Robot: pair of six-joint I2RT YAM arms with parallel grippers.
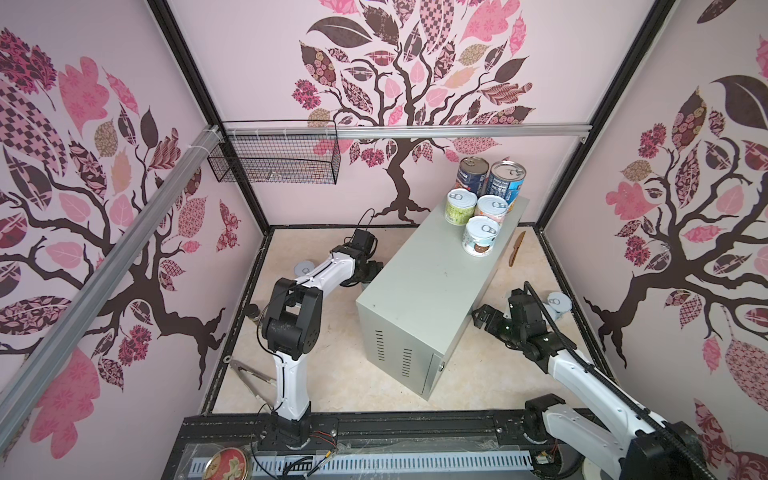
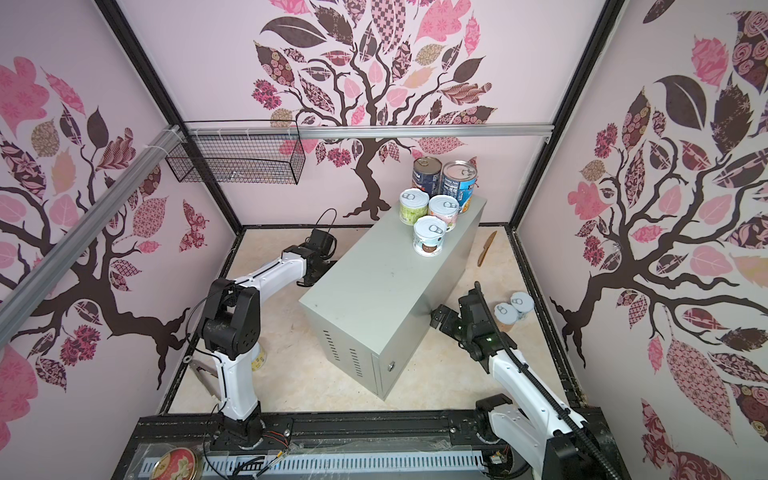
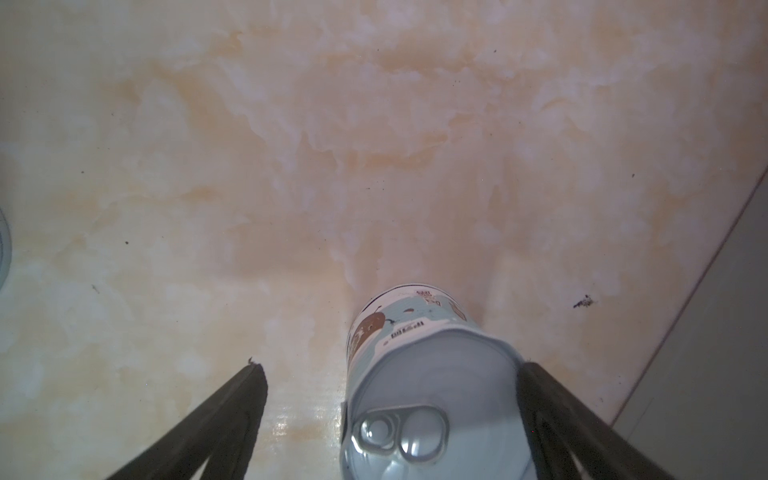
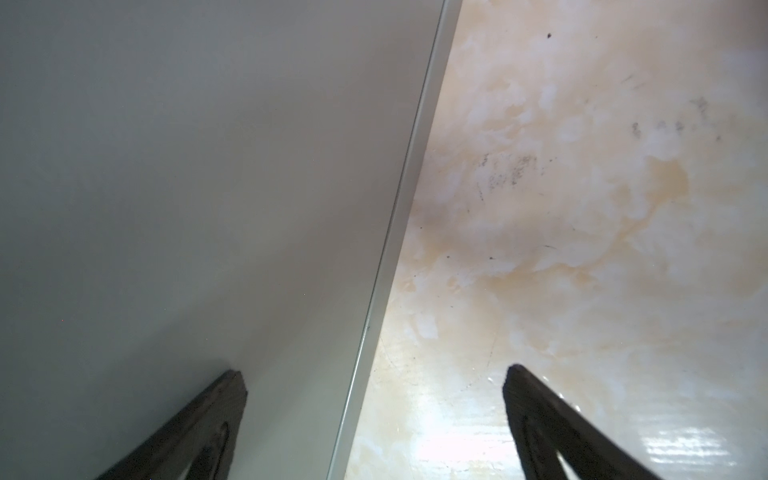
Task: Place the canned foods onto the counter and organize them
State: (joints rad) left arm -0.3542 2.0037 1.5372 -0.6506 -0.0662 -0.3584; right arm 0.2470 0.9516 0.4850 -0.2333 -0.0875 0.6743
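**A:** Canned foods (image 1: 491, 210) first. What has the left gripper (image 3: 389, 369) got?

**B:** Nothing pinched. Its fingers (image 3: 232, 415) are spread wide, low over the marbled surface (image 3: 291, 166) beside the left long side of the counter (image 1: 432, 274). A pale blue can (image 3: 428, 386) stands upright between them, lid up. It sits right up against one finger and clear of the other.

**A:** And the right gripper (image 4: 375, 372)?

**B:** Spread as well, with nothing between the fingers. It hangs low at the counter's right long side. In the wrist view one finger shows over the grey metal and the other over the surface.

**A:** Which cans are up on the counter?

**B:** Five, all upright, bunched at its far end. The two tall dark blue cans (image 1: 473, 174) stand side by side at the far edge. Just in front of them are a green can (image 1: 460, 206) and a pink can (image 1: 491, 210), close together. Nearest is the front can (image 1: 480, 235), white and pale blue, by the right edge.

**A:** And down on the surface?

**B:** Two short cans (image 2: 515, 307) stand together near the right edge, beside the right arm. A silver lid (image 1: 305, 266) shows past the left arm, toward the left edge. A yellow-labelled can (image 2: 259, 359) is half hidden under that arm's elbow.
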